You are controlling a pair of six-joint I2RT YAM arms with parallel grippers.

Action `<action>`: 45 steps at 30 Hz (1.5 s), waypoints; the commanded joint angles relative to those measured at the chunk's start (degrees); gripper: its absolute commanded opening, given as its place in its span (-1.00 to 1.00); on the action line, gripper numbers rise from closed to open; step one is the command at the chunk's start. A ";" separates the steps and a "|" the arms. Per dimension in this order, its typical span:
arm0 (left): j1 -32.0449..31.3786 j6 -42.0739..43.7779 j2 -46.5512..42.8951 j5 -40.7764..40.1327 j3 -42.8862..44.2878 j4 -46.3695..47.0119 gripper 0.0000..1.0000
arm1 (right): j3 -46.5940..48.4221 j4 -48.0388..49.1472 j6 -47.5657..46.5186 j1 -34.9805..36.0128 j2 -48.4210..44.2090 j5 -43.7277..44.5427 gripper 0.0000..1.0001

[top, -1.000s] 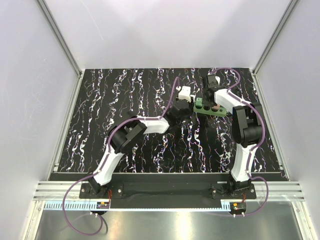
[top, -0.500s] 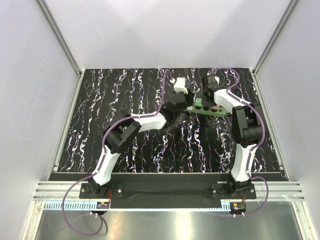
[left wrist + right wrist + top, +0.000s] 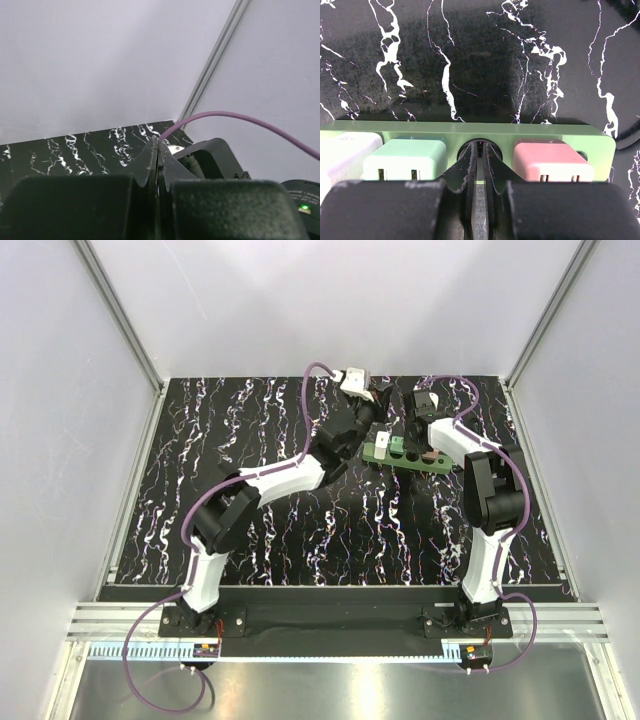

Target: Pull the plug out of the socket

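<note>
Green socket [image 3: 420, 131] touched by closed right pincer [image 3: 479, 147]; left pincer [image 3: 158, 150] closed on nothing.

Left arm [image 3: 272, 481]: we see it stretched far forward, elbow low.
Left gripper [image 3: 158, 147]: our fingers are pressed flat together, tips angled upward.
Right arm [image 3: 489, 502]: we see it folded, wrist bent downward.
Right gripper [image 3: 479, 148]: only a thin slit between our fingers, tips meeting.

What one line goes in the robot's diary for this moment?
left gripper: shut, empty | right gripper: shut, tips at bare hole of green power strip | white plug, mint plug, pink plug: plugged in
</note>
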 commanded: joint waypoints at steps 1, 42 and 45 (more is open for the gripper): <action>-0.06 4.44 -3.69 -1.93 -1.52 2.92 -1.00 | -3.24 -7.64 0.53 1.40 4.44 -4.50 -0.76; 1.78 -3.99 8.16 5.97 8.65 -36.53 0.28 | -3.07 -7.29 0.00 1.31 4.53 -5.56 -0.73; 1.78 -4.60 9.83 6.15 11.12 -39.34 0.19 | -2.98 -7.29 0.00 1.31 4.62 -5.64 -0.73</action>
